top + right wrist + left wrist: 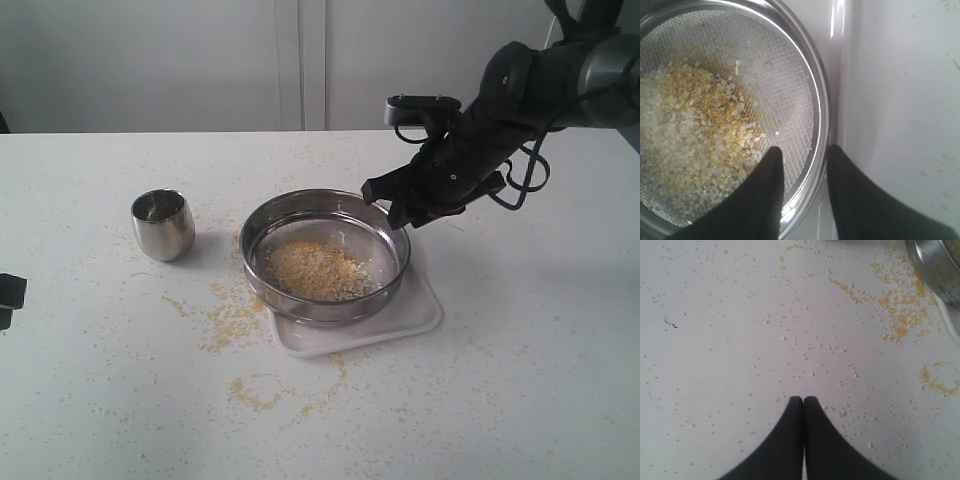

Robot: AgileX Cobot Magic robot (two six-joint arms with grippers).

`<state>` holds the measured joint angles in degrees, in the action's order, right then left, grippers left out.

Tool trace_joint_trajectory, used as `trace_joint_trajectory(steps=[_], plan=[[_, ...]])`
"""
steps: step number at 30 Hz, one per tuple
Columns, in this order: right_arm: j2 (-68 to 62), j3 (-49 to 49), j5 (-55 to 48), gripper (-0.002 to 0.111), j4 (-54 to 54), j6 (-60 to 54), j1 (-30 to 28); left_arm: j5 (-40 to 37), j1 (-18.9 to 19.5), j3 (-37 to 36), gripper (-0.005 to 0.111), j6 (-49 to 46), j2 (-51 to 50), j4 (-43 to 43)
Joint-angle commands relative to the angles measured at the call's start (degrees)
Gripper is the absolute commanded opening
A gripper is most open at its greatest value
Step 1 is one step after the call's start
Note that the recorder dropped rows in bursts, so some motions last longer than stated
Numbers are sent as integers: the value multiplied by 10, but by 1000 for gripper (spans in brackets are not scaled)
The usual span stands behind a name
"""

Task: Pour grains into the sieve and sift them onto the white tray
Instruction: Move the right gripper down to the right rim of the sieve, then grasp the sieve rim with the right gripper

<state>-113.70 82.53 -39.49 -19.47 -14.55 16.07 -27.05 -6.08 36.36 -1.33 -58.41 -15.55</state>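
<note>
— Two grippers: what states?
— Fingers pressed together on the left gripper [803, 400]; right gripper [804, 148] parted, astride the rim of the sieve [330, 305]. At centre frame, the sieve holds the grains [315, 270] over the white tray [415, 312].

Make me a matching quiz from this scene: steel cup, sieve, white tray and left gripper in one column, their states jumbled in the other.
1 steel cup
2 sieve
3 white tray
4 left gripper

A shut
B holds the grains
C upright, standing apart
D lies beneath the sieve

Pairs: 1-C, 2-B, 3-D, 4-A
</note>
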Motion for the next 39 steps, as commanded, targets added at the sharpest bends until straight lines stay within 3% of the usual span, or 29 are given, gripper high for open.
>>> trace_joint_trajectory(steps=[1, 10, 16, 39], plan=[[-15, 4, 17, 29, 1, -7, 2, -5, 1, -5, 0, -2, 4, -5], [-37, 4, 35, 30, 2, -7, 2, -5, 1, -5, 0, -2, 4, -5], [-51, 4, 37, 43, 0, -2, 2, -5, 1, -5, 0, -2, 4, -5], [-59, 3, 32, 39, -28, 34, 2, -5, 1, -5, 0, -2, 4, -5]])
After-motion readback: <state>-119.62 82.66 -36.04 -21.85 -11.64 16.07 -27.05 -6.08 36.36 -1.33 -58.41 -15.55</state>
